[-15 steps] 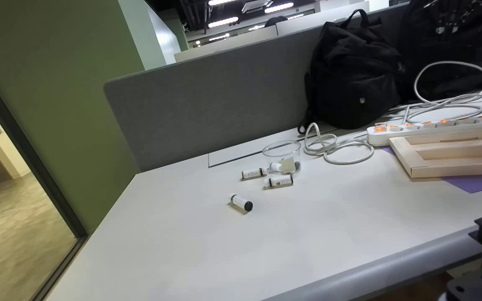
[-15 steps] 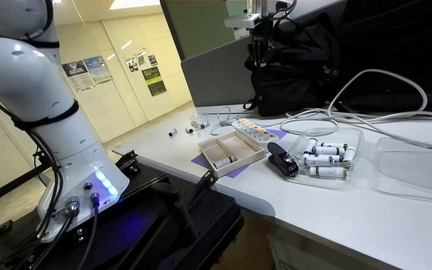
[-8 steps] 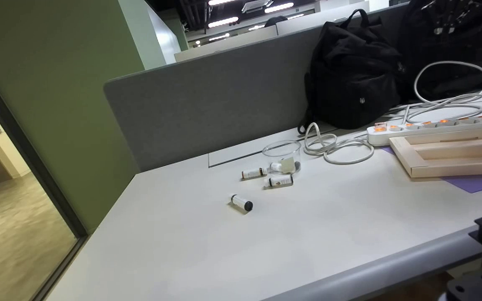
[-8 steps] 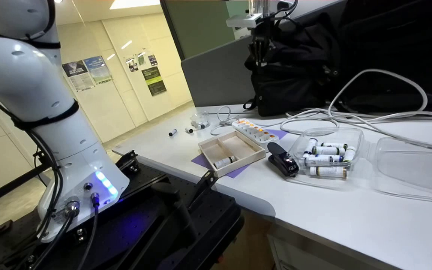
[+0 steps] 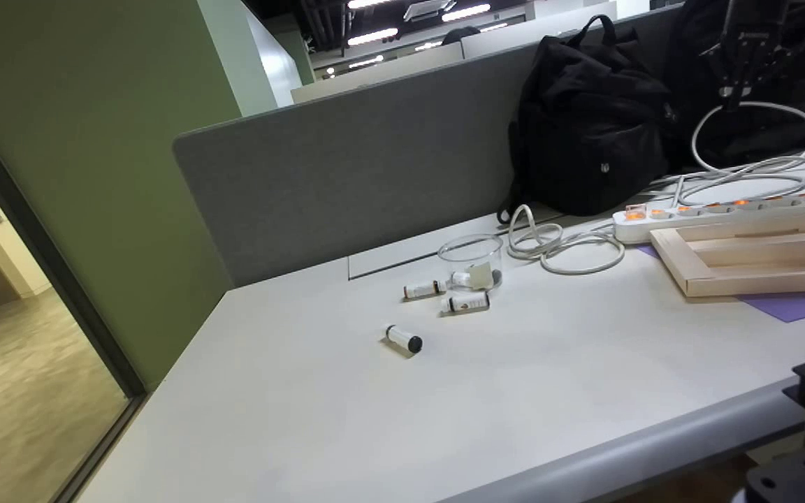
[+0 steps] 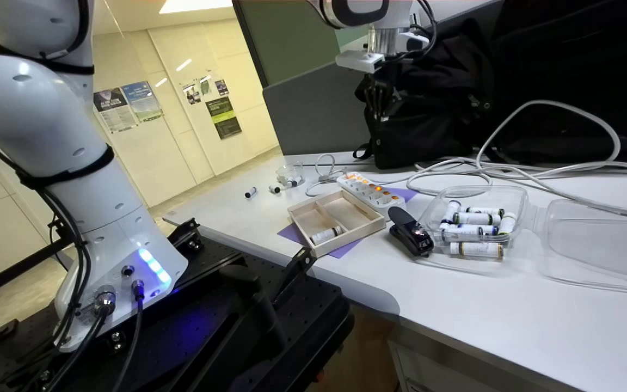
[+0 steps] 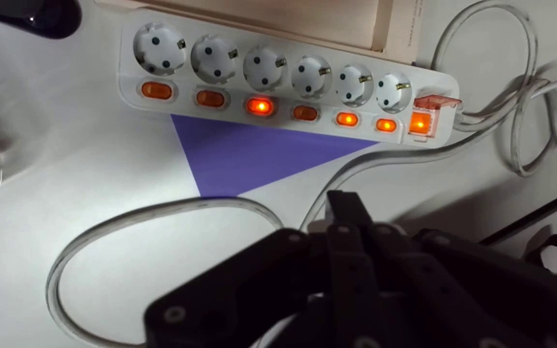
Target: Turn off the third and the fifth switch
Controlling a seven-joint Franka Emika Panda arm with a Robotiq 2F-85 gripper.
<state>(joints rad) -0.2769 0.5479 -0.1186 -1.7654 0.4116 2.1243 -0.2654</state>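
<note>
A white power strip (image 7: 278,77) lies on the table and shows in both exterior views (image 6: 370,191) (image 5: 731,215). In the wrist view, counting from the left, the third switch (image 7: 259,106) and the fifth switch (image 7: 347,119) glow orange. The switch to the right of the fifth (image 7: 386,125) and the end switch (image 7: 420,123) under a raised red cover also glow. The other switches, such as the leftmost one (image 7: 156,90), are dark. My gripper (image 7: 348,207) (image 6: 381,115) is shut with nothing between its fingertips. It hangs above the table, behind and higher than the strip.
A wooden tray (image 6: 321,247) with a bottle stands against the strip, over a purple sheet (image 7: 259,154). Grey cable (image 7: 162,210) loops around the strip. A black stapler (image 6: 411,231) and a clear box (image 6: 515,256) of bottles lie nearby. Black backpacks (image 5: 584,126) stand behind.
My gripper has moved down and slightly to the right in an exterior view, and lower into view before the backpack in an exterior view. The strip and other objects have not moved.
</note>
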